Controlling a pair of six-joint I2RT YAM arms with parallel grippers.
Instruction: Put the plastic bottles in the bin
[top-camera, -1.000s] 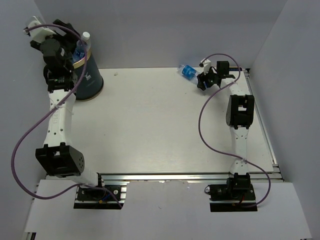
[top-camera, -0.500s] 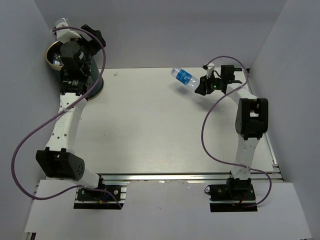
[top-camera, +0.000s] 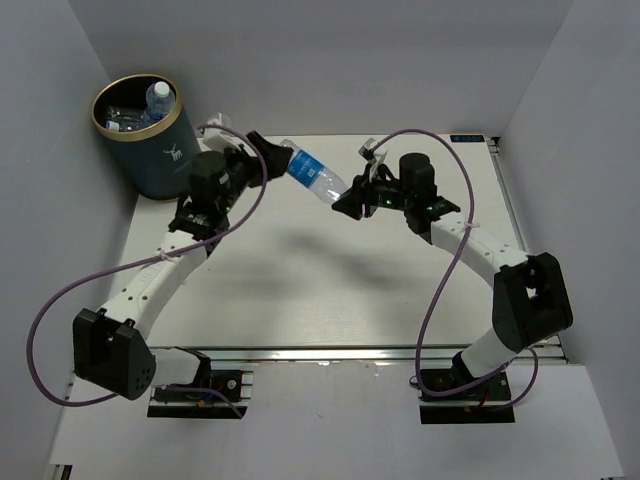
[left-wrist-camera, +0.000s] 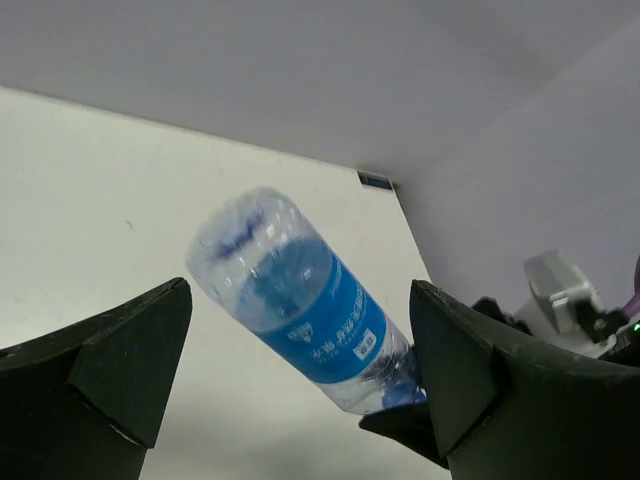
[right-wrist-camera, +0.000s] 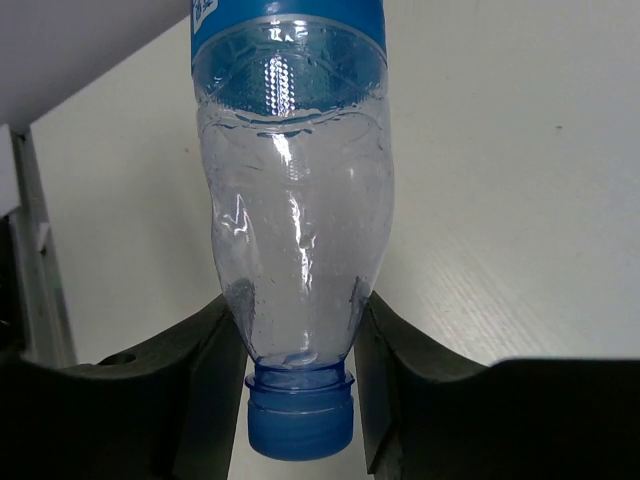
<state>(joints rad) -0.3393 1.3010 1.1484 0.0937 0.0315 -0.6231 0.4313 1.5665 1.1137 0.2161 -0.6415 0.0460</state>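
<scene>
White table (top-camera: 330, 290) fills most of the top view. Bin (top-camera: 150, 165) stands at upper left of the frame, several bottles already inside (top-camera: 158, 98), one white cap showing. Both arms reach to the upper centre and meet at one blue-labelled bottle (top-camera: 313, 177), held in the air over the table and tilted, well apart from the bin. Right gripper (top-camera: 350, 200) is clamped on its neck just above the blue cap (right-wrist-camera: 300, 425), the clear wall looking pinched in there. Left gripper (top-camera: 272, 153) has its jaws spread wide, with the bottle's base sitting between the fingers (left-wrist-camera: 120, 370) and no contact visible. Looks like a handover to the arm nearer the bin. Risks: the right lets go before the left has closed, so the bottle drops and rolls; the left closes on the rounded base end only and the slick, soft wall squirts out; a neck-only hold lets the bottle pivot as the left pushes on it. Hard to tell: how far the base sits in past the left fingertips, since the wrist view is foreshortened; how many bottles are in the bin, as the inside is dark and cluttered; whether the held bottle carries any water; the right wrist view cuts off everything above the label.
</scene>
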